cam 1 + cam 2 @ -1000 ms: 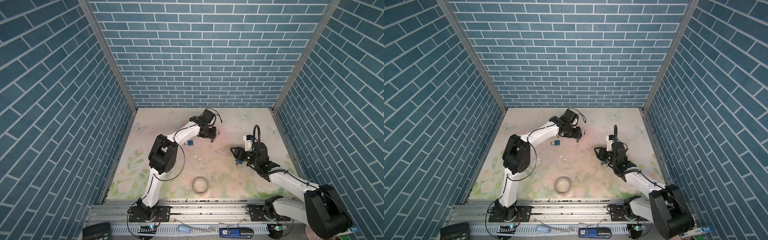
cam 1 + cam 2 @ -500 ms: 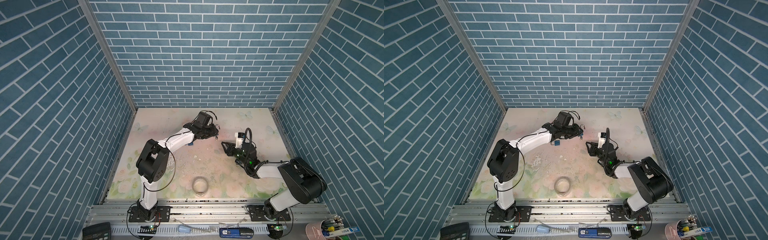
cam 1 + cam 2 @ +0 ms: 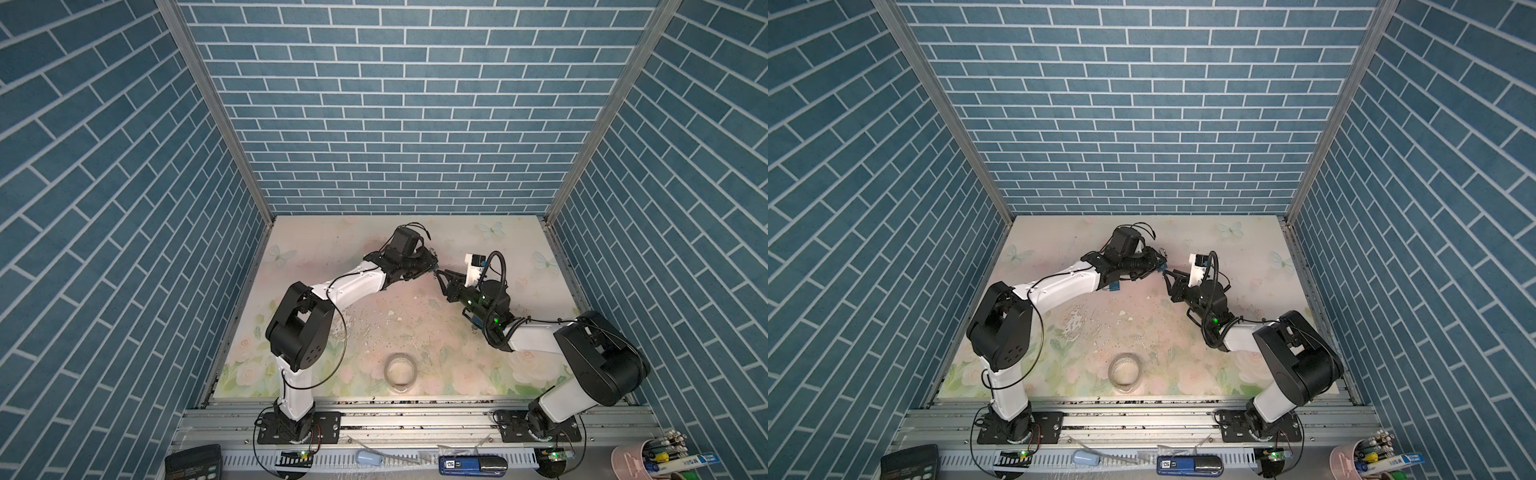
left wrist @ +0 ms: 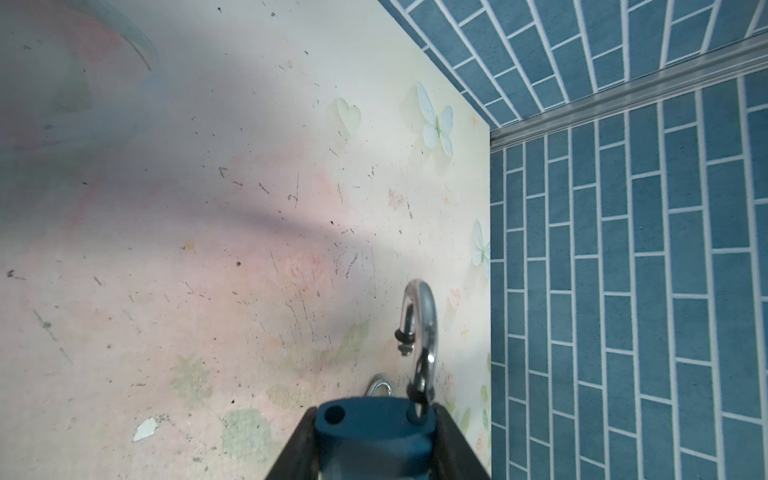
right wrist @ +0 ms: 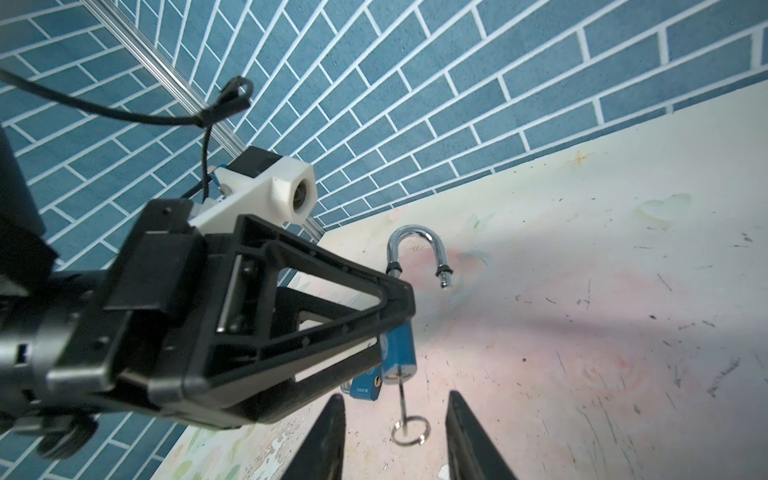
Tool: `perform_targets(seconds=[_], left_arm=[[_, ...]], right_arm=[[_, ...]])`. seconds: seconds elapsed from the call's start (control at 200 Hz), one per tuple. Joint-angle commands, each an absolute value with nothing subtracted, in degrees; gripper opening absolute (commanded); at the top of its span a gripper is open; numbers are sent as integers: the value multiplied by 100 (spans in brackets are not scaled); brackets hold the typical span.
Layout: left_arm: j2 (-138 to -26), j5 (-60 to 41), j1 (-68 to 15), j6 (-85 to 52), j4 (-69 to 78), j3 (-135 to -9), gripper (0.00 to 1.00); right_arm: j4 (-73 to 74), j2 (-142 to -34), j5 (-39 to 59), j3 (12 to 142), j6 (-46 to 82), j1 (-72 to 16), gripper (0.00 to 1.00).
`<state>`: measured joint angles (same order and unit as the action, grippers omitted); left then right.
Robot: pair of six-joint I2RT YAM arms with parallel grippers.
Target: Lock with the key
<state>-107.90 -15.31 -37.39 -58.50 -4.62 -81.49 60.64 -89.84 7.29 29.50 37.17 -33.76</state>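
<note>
My left gripper is shut on a blue padlock, held off the table past its middle. The chrome shackle stands open, one leg free of the body. A thin key sticks out of the padlock's underside, with its ring hanging. My right gripper is open, a finger on either side of the key and ring, touching neither. In both top views the left gripper and the right gripper meet tip to tip.
A second blue padlock lies on the floral mat under the left arm, also seen in a top view as a blue padlock. A roll of tape stands near the front edge. Blue brick walls enclose three sides.
My right gripper has moved back and left, up to the held padlock, and now straddles the key. The left arm's elbow has swung left while its gripper stayed about in place.
</note>
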Motion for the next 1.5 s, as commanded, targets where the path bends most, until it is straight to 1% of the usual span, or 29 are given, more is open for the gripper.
perform_targets(seconds=[0.0,0.41,0.635,0.71,0.945,1.2,1.34,1.495], left_arm=[[-10472,-1512,-3767,-6139,4,-8042,25],[-10359,-1642,-3831,-6359,268,-7925,24],[-10266,-1650,-3832,-6507,331,-7900,24],[-10256,-1696,-3841,-6619,437,-7863,23],[-10283,-1784,-3858,-6763,564,-7828,22],[-10252,-1783,-3862,-6776,562,-7807,22],[-10264,-1802,-3858,-6828,588,-7798,22],[-10257,-1845,-3859,-6934,687,-7773,22]], right_arm=[[6063,-9112,640,3160,3503,-3401,40],[6284,-9228,790,3398,3371,-3402,38],[6529,-9471,844,3483,3375,-3409,33],[6632,-9521,847,3492,3372,-3406,29],[6905,-9508,821,3407,3275,-3402,27],[6776,-9442,814,3474,3200,-3401,23],[6835,-9422,808,3449,3182,-3393,22],[6801,-9420,856,3493,3130,-3378,17]])
